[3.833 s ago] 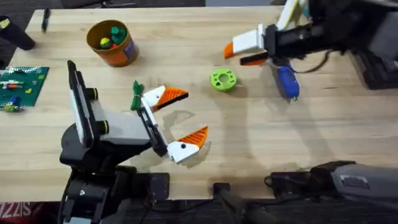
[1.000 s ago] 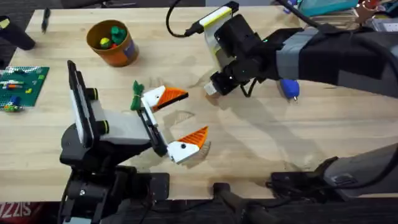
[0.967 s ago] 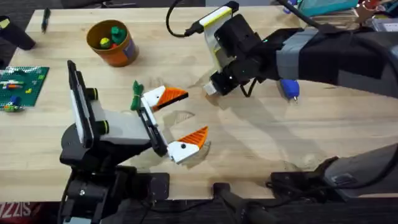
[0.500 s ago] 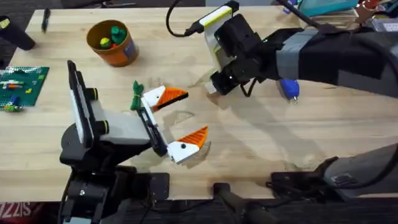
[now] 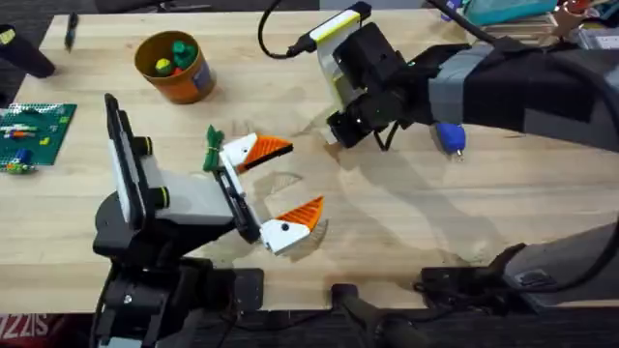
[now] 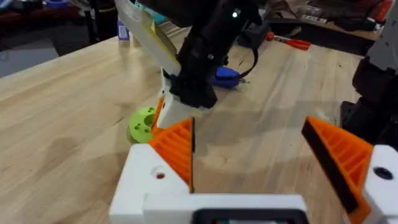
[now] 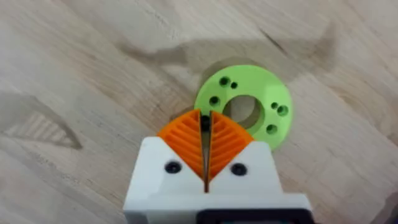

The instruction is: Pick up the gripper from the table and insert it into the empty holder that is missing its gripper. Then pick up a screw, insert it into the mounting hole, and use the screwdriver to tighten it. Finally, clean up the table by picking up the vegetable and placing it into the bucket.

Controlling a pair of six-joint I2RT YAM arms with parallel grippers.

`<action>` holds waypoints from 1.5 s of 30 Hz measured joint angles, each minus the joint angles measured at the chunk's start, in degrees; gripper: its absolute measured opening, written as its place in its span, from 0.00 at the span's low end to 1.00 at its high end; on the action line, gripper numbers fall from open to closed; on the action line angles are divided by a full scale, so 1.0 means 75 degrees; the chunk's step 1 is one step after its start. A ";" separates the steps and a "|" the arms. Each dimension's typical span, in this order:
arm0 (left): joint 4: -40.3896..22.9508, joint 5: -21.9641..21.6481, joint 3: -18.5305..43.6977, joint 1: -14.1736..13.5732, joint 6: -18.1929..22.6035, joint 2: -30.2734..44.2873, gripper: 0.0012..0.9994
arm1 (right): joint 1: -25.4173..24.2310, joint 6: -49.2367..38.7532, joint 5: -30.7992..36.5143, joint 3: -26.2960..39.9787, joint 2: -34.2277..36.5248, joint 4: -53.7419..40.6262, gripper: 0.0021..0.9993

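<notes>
My right gripper (image 5: 334, 135) reaches across the middle and points down onto a bright green ring disc (image 7: 245, 106). Its orange pads (image 7: 227, 140) are shut on a small dark screw (image 7: 204, 123) at the disc's rim. The blue screwdriver (image 5: 448, 135) lies just beyond, partly under that arm. My left gripper (image 5: 288, 179) rests open near the front, with orange tips on both white fingers. The dark-green vegetable (image 5: 213, 150) lies against its far finger. The orange bucket (image 5: 174, 66) stands at the back left. The gripper finger that was loose is already in its holder on my left gripper, its screw hole still empty.
The bucket holds green and yellow pieces. A green studded baseplate (image 5: 34, 130) lies at the left edge, with a black object (image 5: 24, 53) and a pen (image 5: 71, 29) behind it. Tools and clutter sit at the back right (image 5: 513, 10).
The right arm swung from the back right over to the green disc and now covers it; over the last second it barely shifted. The left arm has not moved.
</notes>
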 joint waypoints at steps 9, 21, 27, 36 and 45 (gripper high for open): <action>0.0000 0.0000 0.0000 0.0000 0.0000 0.0000 0.99 | 0.0000 -0.0003 0.0144 0.0000 0.0000 0.0050 0.01; 0.0003 0.0003 0.0000 0.0000 0.0000 0.0000 0.99 | 0.0000 0.0000 0.0132 0.0182 -0.0003 -0.0068 0.01; 0.0003 0.0000 0.0000 0.0000 0.0000 0.0000 0.99 | 0.0000 -0.0003 0.0112 0.0593 -0.0144 -0.0534 0.01; 0.0003 0.0000 0.0000 0.0000 0.0000 0.0000 0.99 | 0.0000 0.0000 0.0112 0.1064 -0.0834 -0.1272 0.01; 0.0003 0.0000 0.0000 0.0000 0.0000 0.0001 0.99 | 0.0000 0.0000 0.0083 0.1852 -0.1919 -0.2273 0.01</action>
